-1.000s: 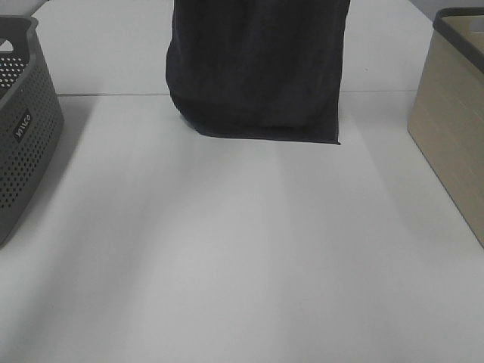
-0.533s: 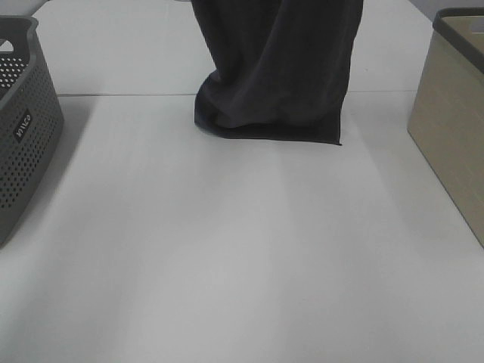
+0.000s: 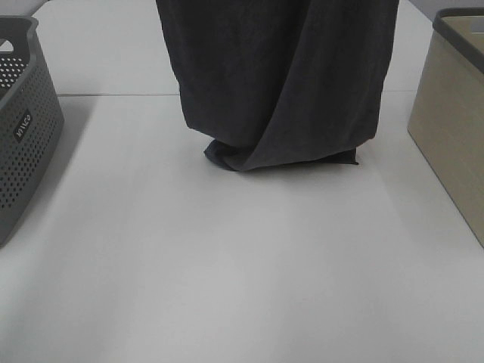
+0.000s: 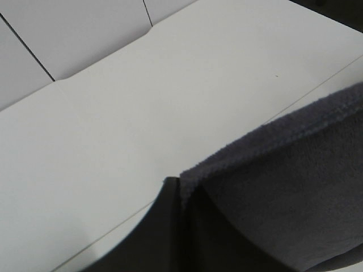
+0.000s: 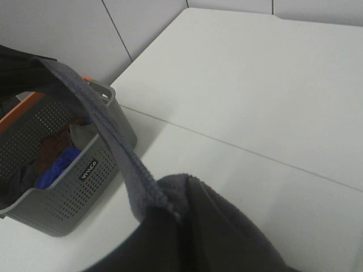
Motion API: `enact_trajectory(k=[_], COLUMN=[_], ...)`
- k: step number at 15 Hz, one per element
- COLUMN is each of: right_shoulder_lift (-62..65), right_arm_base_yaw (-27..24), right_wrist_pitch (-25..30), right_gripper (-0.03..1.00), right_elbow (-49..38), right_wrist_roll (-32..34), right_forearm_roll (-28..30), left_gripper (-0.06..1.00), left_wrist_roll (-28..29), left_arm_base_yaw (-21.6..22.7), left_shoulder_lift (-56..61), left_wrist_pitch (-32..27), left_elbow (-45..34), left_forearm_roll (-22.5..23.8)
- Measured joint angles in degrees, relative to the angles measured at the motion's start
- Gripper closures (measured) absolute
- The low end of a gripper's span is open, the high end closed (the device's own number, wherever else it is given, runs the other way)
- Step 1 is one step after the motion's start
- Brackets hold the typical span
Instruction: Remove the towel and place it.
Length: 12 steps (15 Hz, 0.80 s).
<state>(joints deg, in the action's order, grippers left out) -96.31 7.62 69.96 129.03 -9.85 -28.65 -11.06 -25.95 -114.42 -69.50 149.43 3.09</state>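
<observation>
**One towel [image 3: 280, 83] hanging, pinched from above by two arms**

Nearest the wrist cameras: left gripper [image 4: 180, 195] has its jaws together, clamped on the towel's upper edge. The right gripper [image 5: 178, 218] is likewise pressed closed on that edge, and the hem runs taut away from it.

The towel is dark charcoal. Its lower end is crumpled and touches the white table [image 3: 227, 257] at the middle.

There are two baskets, both well apart from the cloth. The grey basket [image 3: 23, 151] on the left is perforated, with clothes [image 5: 54, 156] inside. The beige basket [image 3: 450, 144] is on the right; its contents are hidden.
</observation>
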Motion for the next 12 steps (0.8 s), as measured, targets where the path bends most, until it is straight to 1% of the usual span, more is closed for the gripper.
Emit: enact_trajectory(k=[1,3,4,6,9,12], right_shoulder_lift=[1.09,4.24,5.27,9.57,14.95,19.82], right_arm_base_yaw=[0.0,0.0,0.0,0.0,0.0,0.0], right_wrist_pitch=[0.0,0.0,0.0,0.0,0.0,0.0], right_gripper=[0.95,0.95,0.95,0.95,0.95,0.95], right_elbow=[-2.75,-8.82,-10.14,-16.73,-24.24,-29.79], right_wrist_roll=[0.0,0.06,0.06,0.23,0.23,0.23], right_forearm_roll=[0.06,0.06,-0.06,-0.57,-0.69,-0.97], left_gripper=[0.94,0.94,0.94,0.94,0.94,0.94], left_wrist_roll=[0.34,1.26,1.32,1.43,1.6,1.6], left_arm_base_yaw=[0.0,0.0,0.0,0.0,-0.06,-0.46], left_shoulder_lift=[0.8,4.13,5.33,10.66,18.22,23.66], left_wrist_pitch=[-0.06,-0.11,-0.11,-0.11,-0.11,-0.11], left_elbow=[-2.41,-9.8,-12.03,-20.57,-31.86,-38.96], left_forearm_roll=[-0.97,-3.09,-3.5,-5.84,-9.68,-11.63])
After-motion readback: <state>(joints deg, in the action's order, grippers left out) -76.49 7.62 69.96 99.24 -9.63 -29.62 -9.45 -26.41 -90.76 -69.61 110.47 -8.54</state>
